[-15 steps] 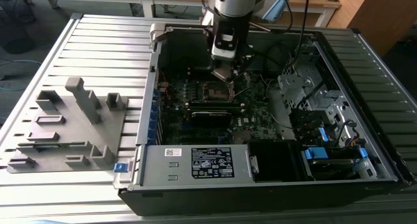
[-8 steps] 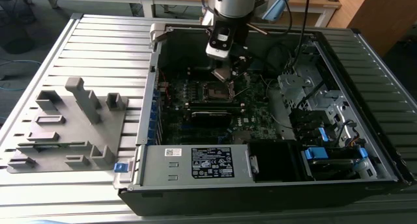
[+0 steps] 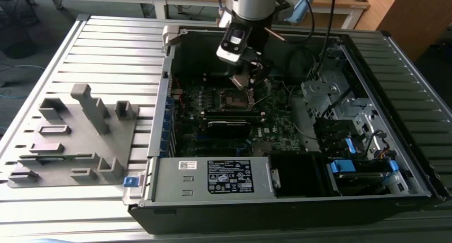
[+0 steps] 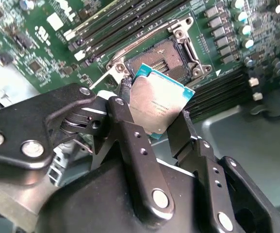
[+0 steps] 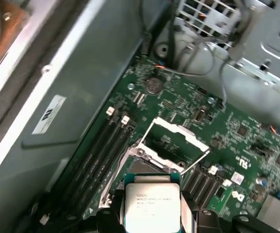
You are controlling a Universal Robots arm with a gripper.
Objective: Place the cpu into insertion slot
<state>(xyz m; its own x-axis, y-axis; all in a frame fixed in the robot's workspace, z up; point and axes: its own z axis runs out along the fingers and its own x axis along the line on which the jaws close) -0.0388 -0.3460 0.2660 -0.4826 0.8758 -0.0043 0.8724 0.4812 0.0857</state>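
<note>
My gripper (image 4: 155, 102) is shut on the cpu (image 4: 161, 104), a thin square chip with a silver-grey top, its black fingers (image 4: 125, 116) pressing on two opposite edges. In the exterior view the gripper (image 3: 244, 79) holds the cpu (image 3: 240, 82) inside the open computer case, a little above the insertion slot (image 3: 236, 99). The insertion slot (image 4: 168, 56) has a dark centre and a silvery frame, and its cover plate (image 5: 174, 133) stands raised with the wire lever swung aside. In the first wrist view the cpu (image 5: 152, 204) hangs tilted in front of the insertion slot (image 5: 147, 158) and hides part of it.
The green motherboard (image 3: 282, 137) lies in the open case (image 3: 162, 121), with long black card slots (image 5: 98, 155) beside the socket. A drive cage (image 3: 332, 95) and cables stand at the exterior view's right. A labelled grey power-supply box (image 3: 211, 177) is at the front. A grey plastic block (image 3: 71, 132) lies outside.
</note>
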